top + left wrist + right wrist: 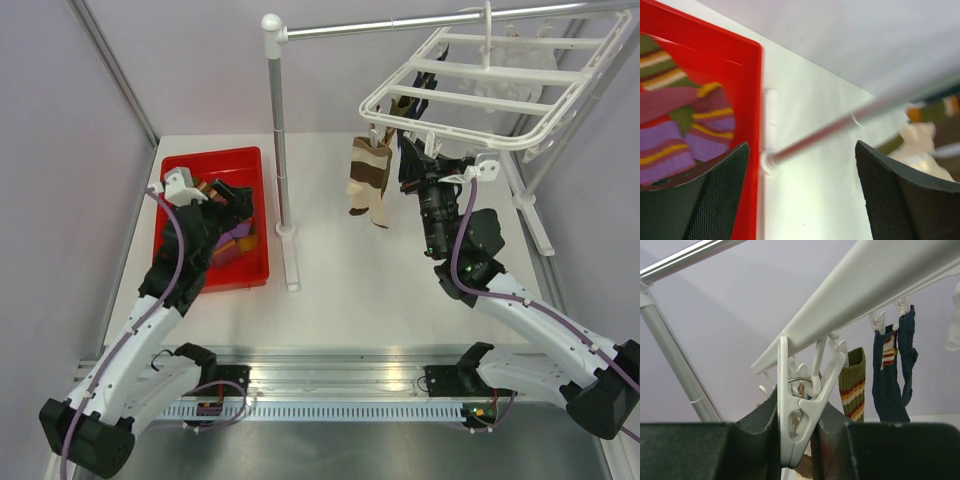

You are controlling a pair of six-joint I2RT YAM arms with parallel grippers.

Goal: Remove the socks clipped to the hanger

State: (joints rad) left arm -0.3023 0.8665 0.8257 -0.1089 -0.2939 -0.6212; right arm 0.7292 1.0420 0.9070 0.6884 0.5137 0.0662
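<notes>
The white hanger [490, 100] hangs from a metal rail at the back right. A brown-and-cream striped sock [368, 180] hangs from its front edge. My right gripper [418, 172] is raised to that edge, right of the striped sock. In the right wrist view it [799, 440] is shut on a white clip [800, 410] under the hanger bar [880, 285]. An olive sock with orange stripes [852, 385] and a navy sock [890, 385] hang clipped behind. My left gripper [233, 205] is open and empty over the red bin [250, 275], where purple and olive striped socks [670, 135] lie.
The metal pole stand [281, 140] rises between the bin and the hanger, with its foot [291, 262] on the white table. It crosses the left wrist view as a blurred rod [840, 125]. White socks [520, 60] hang at the hanger's far side.
</notes>
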